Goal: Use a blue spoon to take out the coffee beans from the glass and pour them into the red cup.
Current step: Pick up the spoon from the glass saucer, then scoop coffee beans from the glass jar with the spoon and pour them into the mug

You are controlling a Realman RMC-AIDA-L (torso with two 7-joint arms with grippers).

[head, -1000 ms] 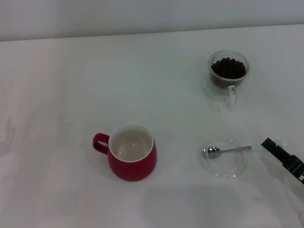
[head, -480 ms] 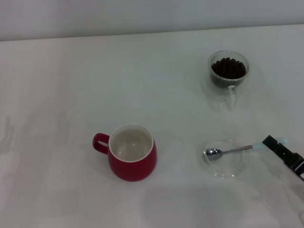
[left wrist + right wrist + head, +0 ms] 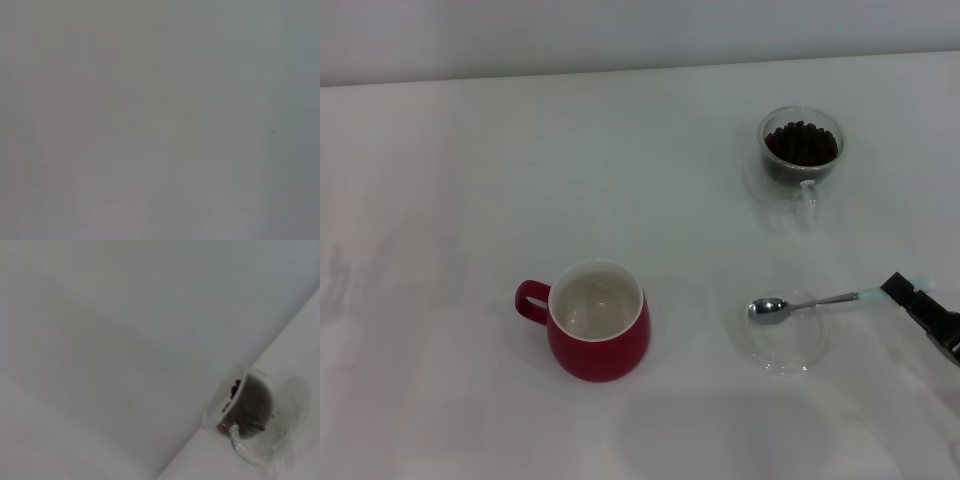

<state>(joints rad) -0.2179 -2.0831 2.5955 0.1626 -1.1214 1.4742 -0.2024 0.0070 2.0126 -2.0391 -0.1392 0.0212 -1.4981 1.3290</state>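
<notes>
The blue spoon (image 3: 810, 302) is held level by its pale blue handle in my right gripper (image 3: 905, 291), at the right edge of the head view. Its metal bowl hangs just above the flat clear saucer (image 3: 782, 334). The glass (image 3: 801, 150) with the coffee beans (image 3: 801, 143) stands at the back right, beyond the spoon; it also shows in the right wrist view (image 3: 247, 410). The red cup (image 3: 597, 320) stands at the front centre, upright, white inside, with nothing in it, handle to its left. My left gripper is out of view.
The white table (image 3: 470, 180) carries only the cup, the glass and the saucer. The left wrist view shows only a plain grey surface. The table's back edge meets a pale wall (image 3: 620, 30).
My right gripper has lifted the spoon off the saucer and raised it slightly straight up; the spoon bowl is still over the saucer's left rim.
</notes>
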